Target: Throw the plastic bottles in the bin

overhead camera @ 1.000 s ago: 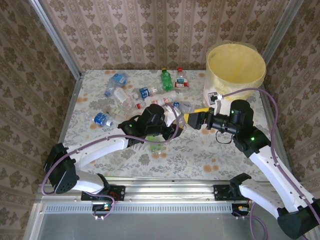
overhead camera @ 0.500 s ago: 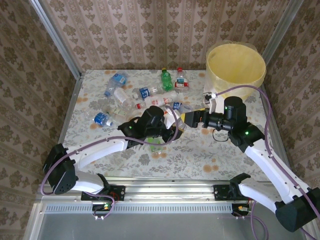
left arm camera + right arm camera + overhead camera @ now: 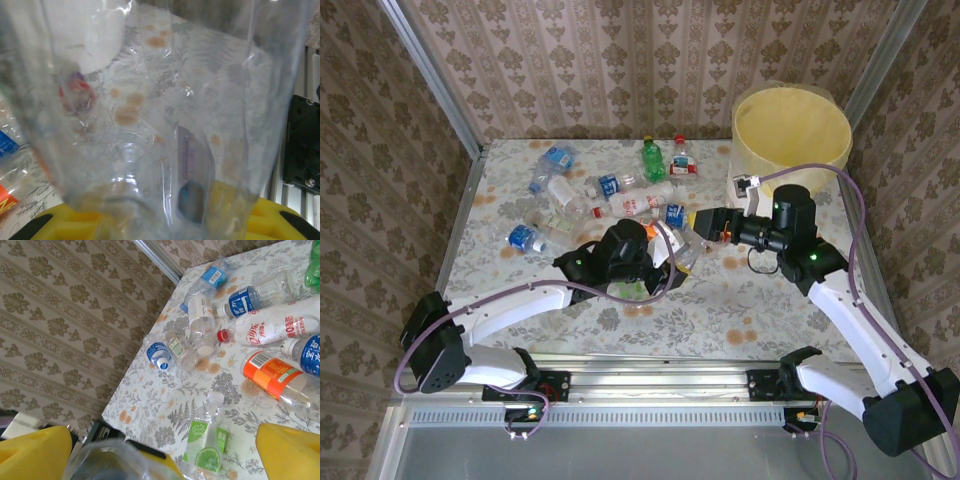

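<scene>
My left gripper (image 3: 665,260) is shut on a clear crumpled bottle (image 3: 682,243) held above mid-table; that clear bottle (image 3: 150,125) covers most of the left wrist view, with the yellow fingers (image 3: 280,220) at its base. My right gripper (image 3: 703,221) is open just right of it, its yellow fingers (image 3: 35,452) spread wide. The held bottle's end (image 3: 107,460) shows low between those fingers. A lime-label bottle (image 3: 207,440) lies on the table below. Several more bottles (image 3: 610,186) lie at the back. The bin (image 3: 792,130), yellow-lined, stands back right.
An orange-label bottle (image 3: 272,375), a white bottle with red print (image 3: 280,325) and blue-label bottles (image 3: 242,300) lie close together behind the grippers. A green bottle (image 3: 652,160) stands near the back wall. Patterned walls enclose the table (image 3: 740,310) on three sides.
My right gripper first closed in on the held bottle, then drew back toward the far side. My left gripper shifted slightly nearer, still holding the clear bottle.
</scene>
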`<state>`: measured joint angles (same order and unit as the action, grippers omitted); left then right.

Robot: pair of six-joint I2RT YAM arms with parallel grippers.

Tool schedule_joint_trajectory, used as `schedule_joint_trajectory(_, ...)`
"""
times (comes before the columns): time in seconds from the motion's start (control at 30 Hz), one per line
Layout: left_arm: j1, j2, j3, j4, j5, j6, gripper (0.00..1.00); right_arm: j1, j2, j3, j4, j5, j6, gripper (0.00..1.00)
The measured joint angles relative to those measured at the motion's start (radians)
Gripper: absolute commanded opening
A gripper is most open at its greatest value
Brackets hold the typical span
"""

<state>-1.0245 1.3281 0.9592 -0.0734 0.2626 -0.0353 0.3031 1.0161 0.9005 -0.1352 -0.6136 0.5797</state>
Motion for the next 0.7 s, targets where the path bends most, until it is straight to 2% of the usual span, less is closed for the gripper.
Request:
schedule_joint_trajectory(0.47,-0.003,0.003,0.000,-0.009,0.009,0.020,0.26,0.026,0.004,0.000,-0.009,-0.001,0.031,0.88)
schedule_joint_trajectory(0.7,-0.001,0.037,0.016,-0.007,0.019,0.040,0.25,0.045,-0.002,-0.001,-0.072,-0.008,0.034,0.93)
